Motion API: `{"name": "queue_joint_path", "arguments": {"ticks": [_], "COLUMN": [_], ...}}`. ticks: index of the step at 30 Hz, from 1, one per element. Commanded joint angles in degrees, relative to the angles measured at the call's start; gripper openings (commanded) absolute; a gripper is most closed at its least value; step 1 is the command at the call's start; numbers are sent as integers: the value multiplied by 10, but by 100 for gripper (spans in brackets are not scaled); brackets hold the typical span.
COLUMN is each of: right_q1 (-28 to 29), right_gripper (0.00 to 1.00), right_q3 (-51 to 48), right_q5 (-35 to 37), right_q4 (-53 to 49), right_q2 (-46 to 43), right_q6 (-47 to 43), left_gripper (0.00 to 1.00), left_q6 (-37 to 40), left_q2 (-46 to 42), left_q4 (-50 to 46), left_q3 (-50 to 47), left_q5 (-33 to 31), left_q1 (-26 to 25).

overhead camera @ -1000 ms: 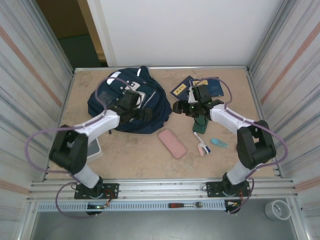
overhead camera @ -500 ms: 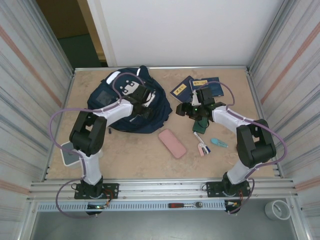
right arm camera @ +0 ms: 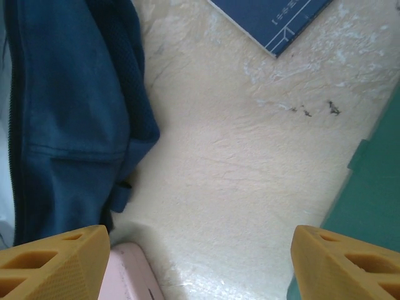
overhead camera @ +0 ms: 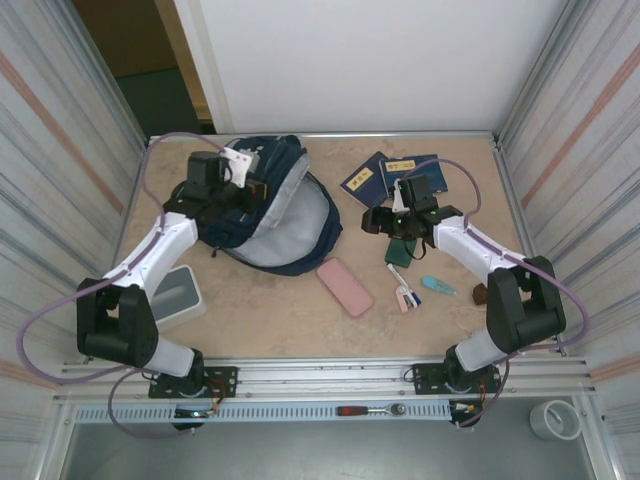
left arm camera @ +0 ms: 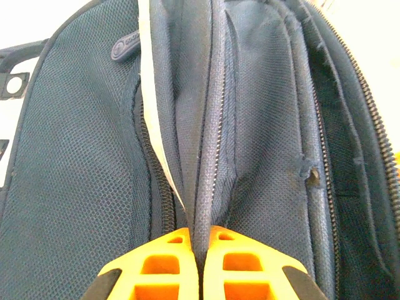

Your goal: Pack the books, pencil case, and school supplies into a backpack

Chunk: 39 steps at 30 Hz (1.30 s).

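Left side first: the left pincer (left arm camera: pixel 200 239) is clamped tight on a fold of the large navy-blue fabric backpack (overhead camera: pixel 285 215), right at the zip edge. The wrist view shows its two orange fingers (left arm camera: pixel 169 265) pressed together with the seam of cloth pinched between them. From above, that grip lifts the flap up and back at the far-left part of the beige table (overhead camera: pixel 280 320). The pale grey lining of the main compartment gapes toward the middle. The step in hand, I'd say, is opening the bag and holding its mouth wide. Nothing looks packed yet.

Across the way, the right pincer (right arm camera: pixel 199 247) hangs with its fingers spread wide, gripping nothing, above bare table just beside the bag's right edge.

- **Books:** the two thin dark-blue booklets (overhead camera: pixel 365 178) with yellow labels lie flat at the far right, close together.
- **Pencil case:** the flat pink oblong pencil case (overhead camera: pixel 345 287) sits just in front of the open mouth.
- **Supplies:** the white-and-pink pen sticks (overhead camera: pixel 404 290) and a little light-blue piece (overhead camera: pixel 437 286) lie near it on the right.

All of it is outside the bag.

What next? By my reading, the right arm must choose one item, and the green pencil case is nearest. It would drop over it, close across its narrow width and carry it into the opening. The left side has to hold that limp flap high, or the mouth may sag shut.
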Motion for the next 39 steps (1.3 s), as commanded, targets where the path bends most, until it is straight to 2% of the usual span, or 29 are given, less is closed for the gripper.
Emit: {"name": "queue_joint_path", "arguments": {"ticks": [1, 6, 10, 12, 16, 18, 20, 24, 30, 39], "right_q1": [4, -20, -83, -126, -199, -217, -234, -265, -285, -277], "right_gripper": [76, 83, 87, 88, 88, 88, 88, 88, 87, 80], "right_q3": [-8, 7, 42, 67, 138, 184, 234, 319, 439, 523], "right_q5": [48, 91, 74, 43, -13, 0, 15, -3, -65, -134], "right_q4": [-27, -27, -1, 16, 47, 44, 41, 31, -17, -105], "right_q2": [-18, -20, 11, 42, 130, 173, 218, 308, 432, 488], "right_q6": [-22, -19, 12, 38, 88, 91, 92, 104, 104, 39], "left_gripper": [0, 0, 3, 13, 48, 62, 70, 73, 77, 78], "left_q6": [-29, -35, -37, -33, -38, -58, -93, -146, -143, -151], "left_q2": [-19, -17, 0, 12, 18, 7, -10, -24, -30, 7], "left_q4": [92, 94, 100, 94, 57, 62, 82, 130, 127, 119], "left_q3": [0, -23, -65, -73, -58, -60, -75, -107, -120, -102], "left_q5": [115, 118, 103, 92, 40, 19, -4, 7, -24, -26], "left_q1": [14, 25, 24, 22, 13, 7, 2, -8, -42, -69]}}
